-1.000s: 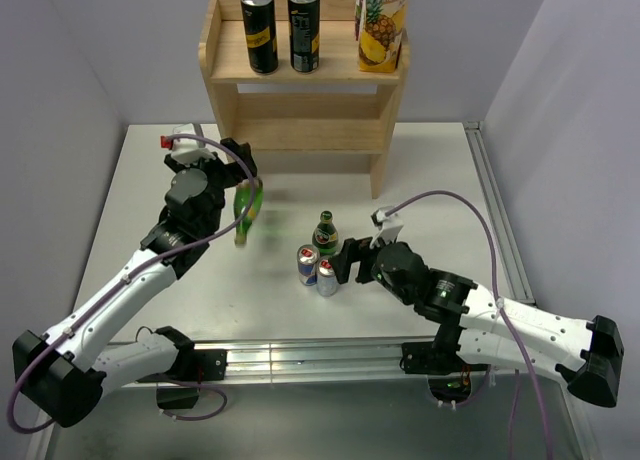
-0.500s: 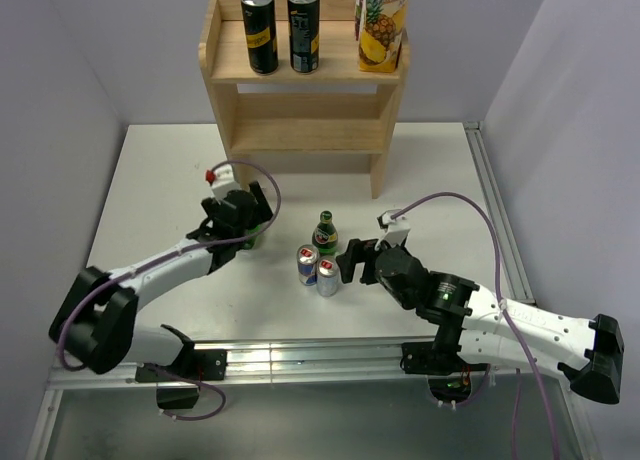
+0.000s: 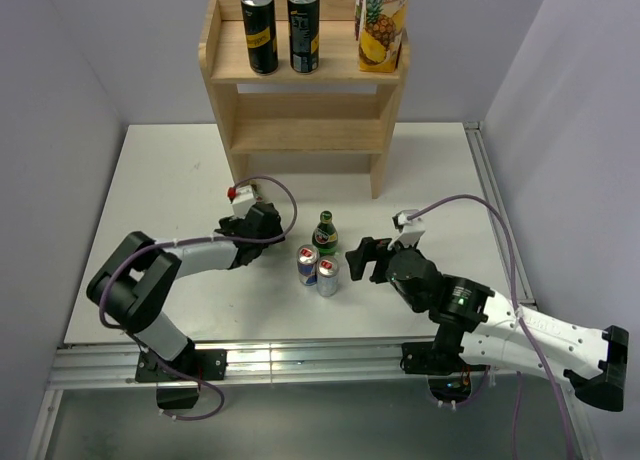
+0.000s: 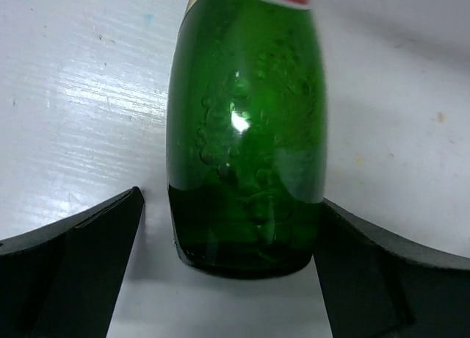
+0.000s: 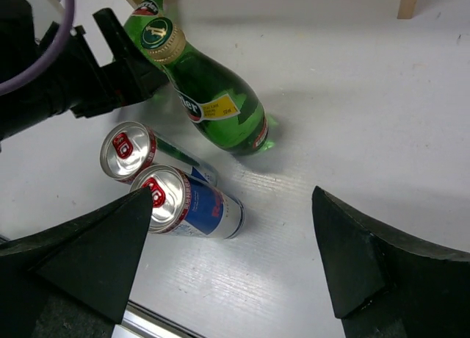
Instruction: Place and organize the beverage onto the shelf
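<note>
Bench (image 3: 160,200) white, glossy, faintly streaked; at its far edge, shelf (image 3: 300,132) of pale bare wood, two tiers between flat side panels, two tall black cans (image 3: 260,30) and a printed juice carton (image 3: 382,25) on the top tier, lower tier bare. Step in hand, by the look of it: taking up the green bottle (image 4: 246,132) set between the wide-apart fingers of the left end effector (image 4: 229,200), on the bench in front of the shelf, standing or lying not clear. Best done by centring first, since one finger is close against the glass and the other standing off, then closing low on the broad round body, slowly, for fear of slip or roll on smooth, shiny glass. Right end effector (image 5: 231,193) likewise spread wide, clamped on nothing, facing a second green bottle (image 5: 220,110), upright and gold-capped, and two slim blue-and-silver cans (image 5: 198,206) side by side just beside it, thin-walled, easily dented or toppled.
</note>
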`<action>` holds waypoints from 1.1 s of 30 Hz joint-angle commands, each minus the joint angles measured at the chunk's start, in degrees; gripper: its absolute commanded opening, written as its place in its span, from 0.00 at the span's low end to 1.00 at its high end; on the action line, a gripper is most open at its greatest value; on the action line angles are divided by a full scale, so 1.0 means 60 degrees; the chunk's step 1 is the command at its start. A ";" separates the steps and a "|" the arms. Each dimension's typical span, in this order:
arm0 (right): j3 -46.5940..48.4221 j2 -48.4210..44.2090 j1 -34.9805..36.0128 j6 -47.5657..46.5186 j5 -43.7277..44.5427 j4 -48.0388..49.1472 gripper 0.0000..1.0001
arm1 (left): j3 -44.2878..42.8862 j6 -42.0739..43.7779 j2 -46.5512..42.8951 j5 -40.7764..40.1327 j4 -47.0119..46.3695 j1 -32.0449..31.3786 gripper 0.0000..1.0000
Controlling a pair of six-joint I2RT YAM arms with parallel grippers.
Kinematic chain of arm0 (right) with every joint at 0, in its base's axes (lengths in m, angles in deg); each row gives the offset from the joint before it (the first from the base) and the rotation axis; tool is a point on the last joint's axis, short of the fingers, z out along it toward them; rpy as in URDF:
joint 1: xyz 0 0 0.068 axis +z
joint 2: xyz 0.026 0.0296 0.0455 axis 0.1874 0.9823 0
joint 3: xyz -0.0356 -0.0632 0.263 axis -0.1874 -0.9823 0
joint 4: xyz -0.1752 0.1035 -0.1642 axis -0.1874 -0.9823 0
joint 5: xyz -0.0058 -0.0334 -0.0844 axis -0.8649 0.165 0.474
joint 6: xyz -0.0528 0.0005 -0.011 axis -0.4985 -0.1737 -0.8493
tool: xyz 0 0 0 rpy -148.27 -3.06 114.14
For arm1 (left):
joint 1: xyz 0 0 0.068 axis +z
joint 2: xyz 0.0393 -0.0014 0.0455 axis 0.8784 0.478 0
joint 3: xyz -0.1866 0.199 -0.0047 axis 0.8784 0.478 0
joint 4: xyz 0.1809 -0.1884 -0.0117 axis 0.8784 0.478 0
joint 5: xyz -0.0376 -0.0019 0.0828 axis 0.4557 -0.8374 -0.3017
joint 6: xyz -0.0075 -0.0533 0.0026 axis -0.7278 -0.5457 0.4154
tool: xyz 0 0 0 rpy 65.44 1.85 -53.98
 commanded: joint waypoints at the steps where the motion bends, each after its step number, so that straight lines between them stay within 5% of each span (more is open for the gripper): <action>1: 0.0071 -0.0398 0.0041 0.0128 0.0390 -0.0284 0.96 | -0.0521 0.0108 0.0469 0.0050 -0.0370 0.0415 0.99; 21: -0.0119 -0.0736 0.0056 0.0113 0.0478 -0.0388 0.95 | -0.2162 0.1015 0.0557 0.0255 0.0815 0.0709 0.99; 33: -0.0090 -0.1043 0.0041 0.0128 0.0741 -0.0651 0.95 | -0.4725 0.2671 0.3076 0.1296 0.0726 0.1426 0.99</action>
